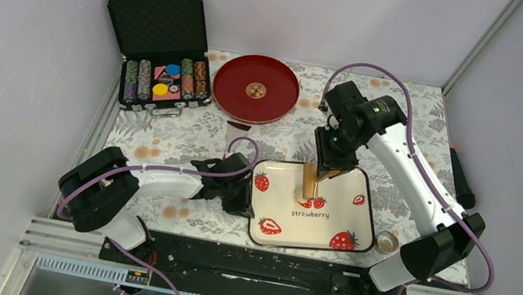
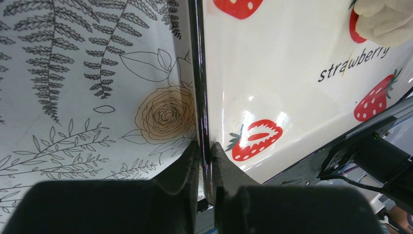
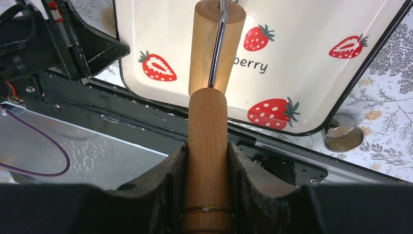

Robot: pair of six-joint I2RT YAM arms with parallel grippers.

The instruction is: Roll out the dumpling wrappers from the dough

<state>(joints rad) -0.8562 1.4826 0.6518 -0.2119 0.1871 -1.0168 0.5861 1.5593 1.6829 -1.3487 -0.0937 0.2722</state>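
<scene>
Two grippers are both clamped on something. The left gripper [image 2: 205,157] has its jaws pinched almost together on the dark left rim of the tray [image 2: 292,83], one finger outside on the patterned cloth and one inside. The right gripper [image 3: 207,152] grips the wooden handle of the roller [image 3: 207,122], fingers pressed against both sides, with the barrel reaching out ahead over the tray.

The dough [image 2: 384,19], a pale cream lump, lies on the tray by the "strawberry" lettering. It is well apart from the left gripper's pinch, across the tray's floor. From above it sits at the roller's [image 1: 309,180] near end, just below the right gripper [image 1: 330,166]; the right wrist view hides it behind the roller.
</scene>
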